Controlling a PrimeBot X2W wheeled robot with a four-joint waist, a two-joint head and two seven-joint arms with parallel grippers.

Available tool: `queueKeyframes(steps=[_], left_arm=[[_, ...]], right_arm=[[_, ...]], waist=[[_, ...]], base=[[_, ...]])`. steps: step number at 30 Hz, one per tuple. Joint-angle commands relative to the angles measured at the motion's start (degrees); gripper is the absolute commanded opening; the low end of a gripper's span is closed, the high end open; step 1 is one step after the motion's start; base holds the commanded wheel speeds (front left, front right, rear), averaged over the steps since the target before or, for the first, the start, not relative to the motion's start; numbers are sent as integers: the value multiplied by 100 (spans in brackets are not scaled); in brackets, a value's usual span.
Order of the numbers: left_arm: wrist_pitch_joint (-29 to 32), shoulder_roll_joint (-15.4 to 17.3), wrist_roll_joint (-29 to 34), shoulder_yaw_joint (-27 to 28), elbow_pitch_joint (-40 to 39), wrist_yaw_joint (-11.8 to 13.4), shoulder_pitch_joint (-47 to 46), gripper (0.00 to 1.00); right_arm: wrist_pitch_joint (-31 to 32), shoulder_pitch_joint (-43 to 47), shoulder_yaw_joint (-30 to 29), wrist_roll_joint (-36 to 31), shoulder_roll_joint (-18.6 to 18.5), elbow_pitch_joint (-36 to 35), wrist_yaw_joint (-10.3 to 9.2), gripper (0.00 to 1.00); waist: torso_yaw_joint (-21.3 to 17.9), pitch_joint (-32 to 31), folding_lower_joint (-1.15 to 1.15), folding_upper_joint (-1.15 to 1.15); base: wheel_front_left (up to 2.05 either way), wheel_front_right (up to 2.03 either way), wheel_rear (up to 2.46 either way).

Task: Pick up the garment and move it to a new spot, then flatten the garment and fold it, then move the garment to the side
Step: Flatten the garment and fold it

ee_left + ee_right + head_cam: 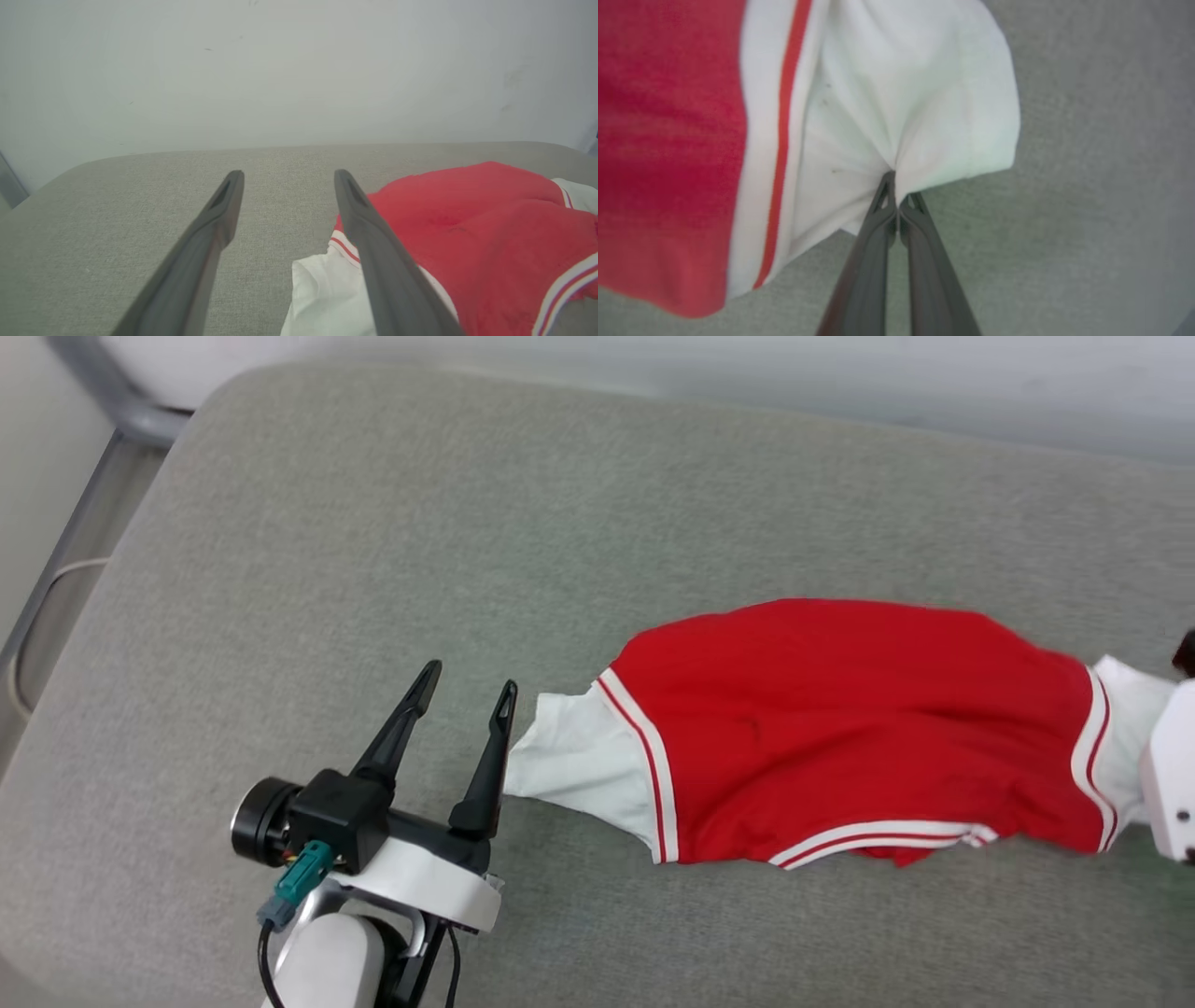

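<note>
At the lower left of the head view, the left tool [470, 677] is held open above the cushion [280, 569], nothing between its fingers; its inner finger is seen just beside, perhaps touching, the edge of a white sleeve [579, 756]. If it were closed where it stands, the sleeve would likely be missed, or only nudged and rucked.

In the middle, the garment [840, 728] lies stretched across the cushion, bunched rather than flat, with no numerals to be seen.

At the right, the right tool [894, 179] is closed on the other sleeve [915, 93], with cloth puckered at the tips. Only a small bite near the hem appears to be taken, so it could be pulled free under the garment's weight. If lifted by this one point, the garment would probably hang twisted and be harder to flatten.
</note>
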Motion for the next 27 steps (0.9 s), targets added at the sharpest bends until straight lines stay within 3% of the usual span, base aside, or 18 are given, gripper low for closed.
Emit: queueKeyframes(steps=[1,7,15,16,17,27], left_arm=[[-14,21,-24,39,32,4,77,100],[-14,98,-91,109,139,4,243,100],[-14,186,-204,95,312,4,233,100],[-14,194,-215,95,329,4,222,100],[-14,200,-223,99,344,4,216,100],[-14,224,-366,230,426,3,355,100]], right_arm=[[30,361,23,61,-34,74,-7,0],[-240,1013,-188,273,-165,-242,-8,0],[-921,1462,-530,123,77,-329,-9,0],[-1065,1456,-568,81,124,-323,-9,65],[-1201,1444,-636,57,185,-291,-9,100],[-3030,1467,-1029,-54,539,-1001,-7,100]], waist=[[-240,-236,0,0],[-550,-451,0,0],[-802,-435,0,0],[-825,-442,0,0],[-847,-455,0,0],[-1164,-771,0,0]], base=[[0,0,0],[0,0,0],[0,0,0],[0,0,0],[0,0,0],[0,0,0]])
